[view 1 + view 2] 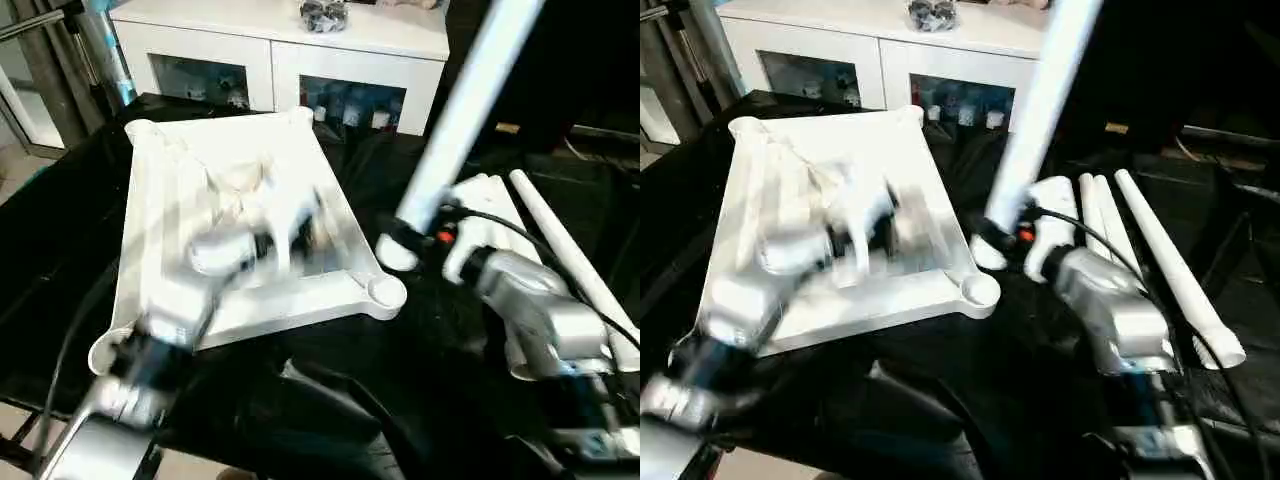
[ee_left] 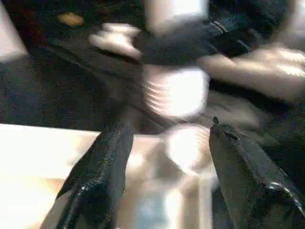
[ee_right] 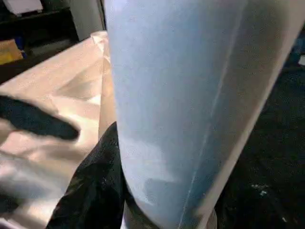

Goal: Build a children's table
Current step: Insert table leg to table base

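My right gripper (image 1: 400, 240) pinches a white leg (image 1: 462, 115), tilted up toward 1 o'clock, its lower end just beside the tabletop's near-right corner socket (image 1: 383, 291). My left gripper (image 2: 167, 157), fingers spread, hovers over the upside-down tabletop (image 1: 190, 170) at 10 o'clock. Spare legs (image 1: 1165, 265) lie at 3 o'clock on black cloth (image 1: 400, 160). White cabinet (image 1: 290, 60) sits at 12.

Raised leg (image 1: 460, 120) and right gripper (image 1: 400, 245) were beside the tabletop's (image 1: 200, 180) near-right corner socket (image 1: 382, 291); spare legs (image 1: 1160, 260) crowded the right. Dark cloth (image 1: 400, 170) between lay open.
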